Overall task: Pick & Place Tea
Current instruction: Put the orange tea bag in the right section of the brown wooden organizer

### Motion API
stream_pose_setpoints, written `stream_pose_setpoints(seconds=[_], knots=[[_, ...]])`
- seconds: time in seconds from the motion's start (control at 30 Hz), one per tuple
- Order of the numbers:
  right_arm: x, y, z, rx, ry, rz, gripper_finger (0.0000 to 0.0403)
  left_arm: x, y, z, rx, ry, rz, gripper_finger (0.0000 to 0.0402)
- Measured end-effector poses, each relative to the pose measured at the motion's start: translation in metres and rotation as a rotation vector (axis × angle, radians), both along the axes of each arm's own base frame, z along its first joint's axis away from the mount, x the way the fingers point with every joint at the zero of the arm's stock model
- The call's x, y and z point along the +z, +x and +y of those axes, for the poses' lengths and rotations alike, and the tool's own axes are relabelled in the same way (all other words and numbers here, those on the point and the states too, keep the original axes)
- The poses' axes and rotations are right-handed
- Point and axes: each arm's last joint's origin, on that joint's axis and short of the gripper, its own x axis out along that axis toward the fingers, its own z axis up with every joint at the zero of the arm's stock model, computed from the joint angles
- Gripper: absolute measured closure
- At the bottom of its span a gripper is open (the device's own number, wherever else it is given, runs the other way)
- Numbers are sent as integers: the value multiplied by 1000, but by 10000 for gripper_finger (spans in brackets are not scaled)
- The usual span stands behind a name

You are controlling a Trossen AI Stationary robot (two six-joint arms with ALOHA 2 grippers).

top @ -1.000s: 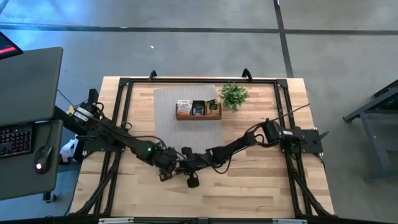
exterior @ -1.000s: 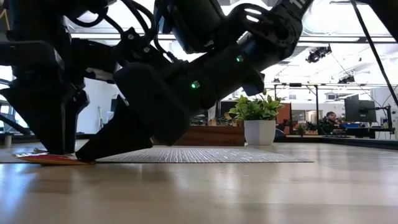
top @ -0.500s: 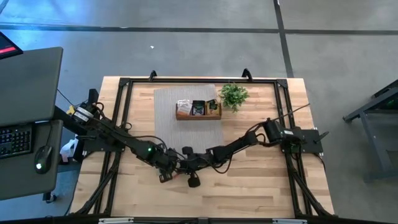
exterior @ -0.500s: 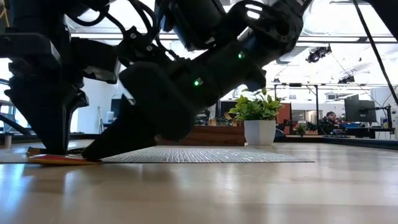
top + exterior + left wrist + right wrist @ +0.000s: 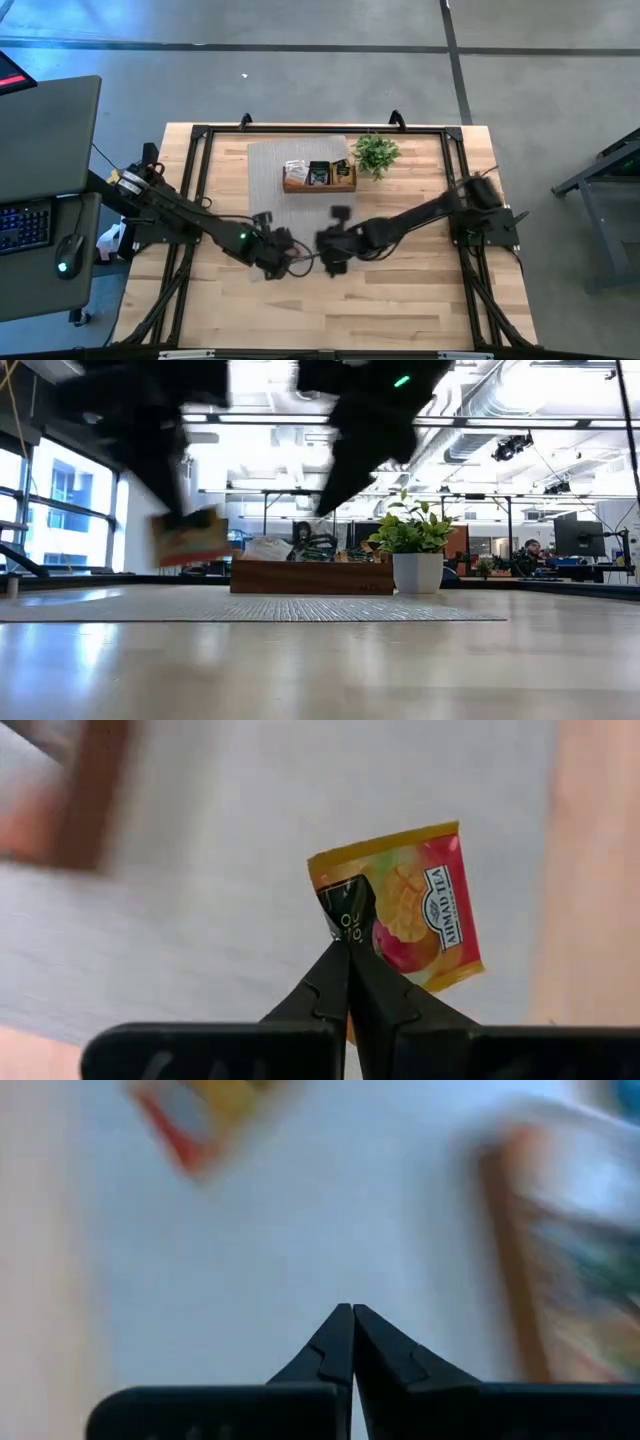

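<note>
Now the left gripper (image 5: 348,945), pinched shut on an orange tea sachet (image 5: 415,905), has lifted it off the table to the frame's middle, ready for the wooden tray (image 5: 320,184), while the right gripper (image 5: 351,1313) is closed and empty.

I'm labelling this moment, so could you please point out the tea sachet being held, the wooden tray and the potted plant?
Tea sachet (image 5: 420,905): left wrist view, on its printed orange face.
Wooden tray (image 5: 315,577): low view, on its front wall.
Potted plant (image 5: 417,572): low view, on its white pot.
</note>
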Motion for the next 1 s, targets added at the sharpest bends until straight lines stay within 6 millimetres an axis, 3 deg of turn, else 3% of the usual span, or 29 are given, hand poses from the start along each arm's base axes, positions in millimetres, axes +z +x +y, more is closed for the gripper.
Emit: stream_pose_setpoints(seconds=[0.17, 0.23, 0.4, 0.6, 0.7, 0.83, 1.0], knots=[[45, -64, -2, -327, -170, 43, 402, 20, 19, 19, -13, 183, -91, 401], [47, -87, 2, -364, -140, 48, 402, 25, 28, 32, -22, 259, -119, 401], [15, -139, -2, -417, 19, 3, 402, 34, 54, 72, -139, 382, -156, 401], [-22, -180, -27, -452, 158, -269, 402, 34, 85, 119, -170, 505, -244, 401], [-31, -193, -36, -459, 232, -420, 402, 34, 96, 140, -202, 560, -265, 401], [-38, -203, -42, -426, 293, -570, 403, 9, 109, 162, -206, 613, -208, 401], [-44, -211, -44, -394, 340, -634, 403, -4, 120, 174, -216, 671, -209, 401]])
